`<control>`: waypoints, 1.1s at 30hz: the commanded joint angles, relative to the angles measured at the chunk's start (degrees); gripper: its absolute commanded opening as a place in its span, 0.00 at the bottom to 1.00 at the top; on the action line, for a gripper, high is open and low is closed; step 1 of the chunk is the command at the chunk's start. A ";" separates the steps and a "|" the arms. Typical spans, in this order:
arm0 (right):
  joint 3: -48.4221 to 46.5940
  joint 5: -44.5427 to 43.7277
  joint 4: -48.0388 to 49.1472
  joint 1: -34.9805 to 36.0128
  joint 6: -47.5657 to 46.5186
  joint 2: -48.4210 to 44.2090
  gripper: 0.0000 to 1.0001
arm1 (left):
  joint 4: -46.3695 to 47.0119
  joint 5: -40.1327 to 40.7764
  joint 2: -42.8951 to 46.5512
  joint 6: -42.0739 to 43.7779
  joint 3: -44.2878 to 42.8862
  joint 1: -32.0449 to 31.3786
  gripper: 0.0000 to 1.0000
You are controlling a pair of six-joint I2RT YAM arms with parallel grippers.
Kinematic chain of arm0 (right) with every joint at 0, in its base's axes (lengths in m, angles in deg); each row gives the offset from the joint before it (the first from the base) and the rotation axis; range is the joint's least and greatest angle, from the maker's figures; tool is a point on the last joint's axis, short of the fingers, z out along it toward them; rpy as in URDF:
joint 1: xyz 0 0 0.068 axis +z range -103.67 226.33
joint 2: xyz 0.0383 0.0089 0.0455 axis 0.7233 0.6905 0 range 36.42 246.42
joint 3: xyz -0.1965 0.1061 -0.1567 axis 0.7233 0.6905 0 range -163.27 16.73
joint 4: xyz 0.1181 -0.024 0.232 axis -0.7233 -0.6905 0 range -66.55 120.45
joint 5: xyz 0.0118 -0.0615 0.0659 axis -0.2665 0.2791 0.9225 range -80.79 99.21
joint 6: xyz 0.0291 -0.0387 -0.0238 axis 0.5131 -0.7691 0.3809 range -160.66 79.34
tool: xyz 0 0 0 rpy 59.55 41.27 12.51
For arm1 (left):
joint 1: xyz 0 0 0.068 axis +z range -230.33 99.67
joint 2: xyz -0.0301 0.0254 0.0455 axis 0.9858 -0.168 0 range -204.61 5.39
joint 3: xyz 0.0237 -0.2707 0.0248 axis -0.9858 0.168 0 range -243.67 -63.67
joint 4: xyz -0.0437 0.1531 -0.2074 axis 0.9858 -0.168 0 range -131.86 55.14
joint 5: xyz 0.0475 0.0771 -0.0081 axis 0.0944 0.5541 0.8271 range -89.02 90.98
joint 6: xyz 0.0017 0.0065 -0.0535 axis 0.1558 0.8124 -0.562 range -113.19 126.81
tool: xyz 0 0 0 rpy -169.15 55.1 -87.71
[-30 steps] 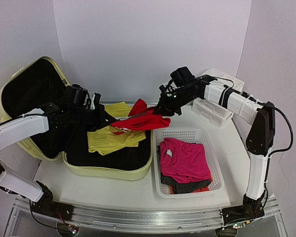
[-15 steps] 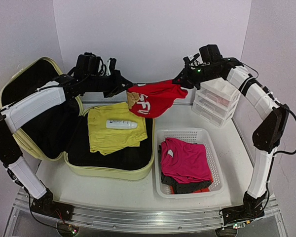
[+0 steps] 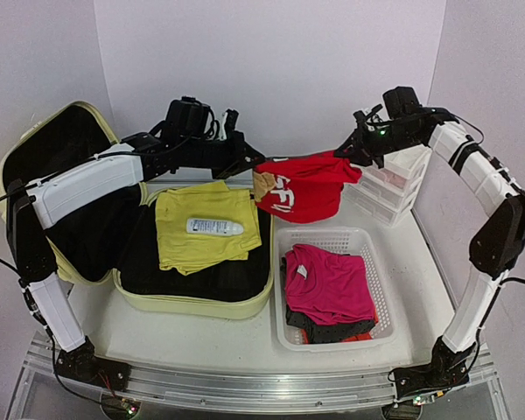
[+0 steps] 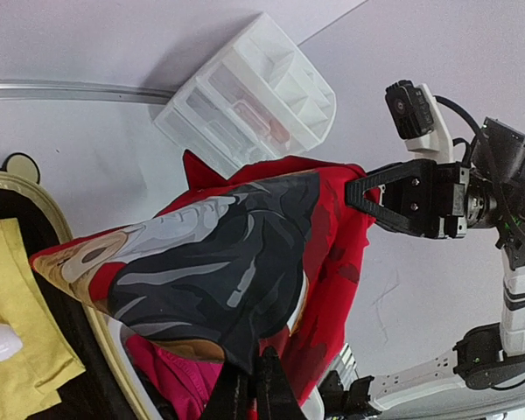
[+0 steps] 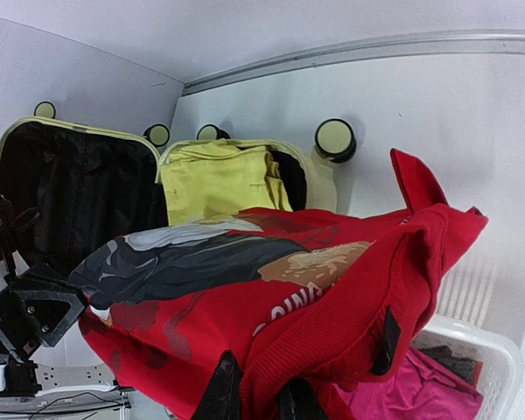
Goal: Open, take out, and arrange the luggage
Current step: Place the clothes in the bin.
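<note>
Grippers, the left gripper [image 3: 252, 164] and the right gripper [image 3: 352, 154], each pinch one edge of a red shirt [image 3: 306, 185] stretched in the air at upper centre, above a white basket [image 3: 324, 234], with the luggage [image 3: 192, 304] lying open at left, holding a yellow garment [image 3: 201, 249].

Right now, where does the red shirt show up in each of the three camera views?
Top external: the red shirt hangs upper centre, stretched between the left end effector and the right end effector.
Left wrist: the red shirt fills the middle, print side showing.
Right wrist: the red shirt covers the lower half.
Shared landmark: the yellow garment in the luggage.
</note>
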 commanded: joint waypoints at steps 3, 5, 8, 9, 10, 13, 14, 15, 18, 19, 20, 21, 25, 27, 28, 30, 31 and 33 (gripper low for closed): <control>9.02 -6.32 -0.78 -5.07 -3.19 -12.39 0.00 | -0.45 1.48 1.43 -1.28 0.09 -3.66 0.00; 12.04 -6.76 -2.56 -5.27 -3.87 -14.99 0.00 | -0.48 1.50 1.48 -1.86 0.95 -5.14 0.00; 17.98 -7.15 -4.25 -5.29 -4.66 -19.25 0.00 | -0.47 2.23 1.97 -2.70 3.40 -7.70 0.00; 19.83 -7.26 -4.66 -5.32 -4.83 -20.50 0.00 | -0.48 2.56 2.01 -3.00 4.29 -8.49 0.00; 21.90 -7.47 -5.05 -5.33 -4.92 -21.67 0.00 | -0.42 2.78 2.05 -3.32 5.16 -9.34 0.00; 27.63 -7.70 -5.70 -5.31 -5.13 -24.79 0.00 | -0.47 1.71 1.38 -5.25 7.12 -11.42 0.00; 29.34 -7.42 -5.87 -5.33 -5.25 -25.63 0.00 | -0.48 1.70 1.40 -5.79 7.81 -12.21 0.00; 30.99 -6.98 -6.04 -5.28 -5.22 -26.29 0.00 | -0.43 2.00 1.50 -6.12 8.43 -12.96 0.00; 34.42 -5.48 -6.49 -5.28 -5.07 -28.10 0.00 | -0.47 3.93 2.44 -6.60 10.45 -15.19 0.00; 35.41 -5.20 -6.92 -5.28 -5.14 -28.78 0.00 | -0.48 4.17 2.70 -6.77 11.11 -15.80 0.00; 35.85 -5.25 -7.34 -5.28 -5.25 -29.40 0.00 | -0.48 4.27 3.00 -7.01 11.66 -16.37 0.00; 36.40 -5.26 -7.93 -5.28 -5.43 -30.03 0.00 | -0.45 4.42 3.26 -7.27 12.16 -16.99 0.00; 37.69 -4.94 -11.15 -5.32 -6.47 -32.07 0.00 | -0.56 4.22 4.56 -8.05 13.79 -19.74 0.00; 38.63 -4.75 -12.68 -5.32 -7.15 -33.05 0.00 | -0.93 4.30 5.24 -8.37 14.58 -21.16 0.00; 39.29 -4.59 -13.33 -5.28 -7.62 -33.55 0.00 | -1.25 4.30 5.50 -8.61 14.92 -22.02 0.00; 40.84 -3.03 -14.07 -5.35 -8.14 -34.02 0.00 | -2.06 4.70 5.98 -8.84 15.49 -23.14 0.00; 41.87 -2.09 -14.21 -5.31 -8.26 -34.16 0.00 | -2.55 5.00 6.35 -8.93 15.75 -23.56 0.00; 43.63 -1.25 -14.32 -5.36 -8.38 -34.49 0.00 | -3.35 5.86 6.96 -9.10 16.56 -24.23 0.00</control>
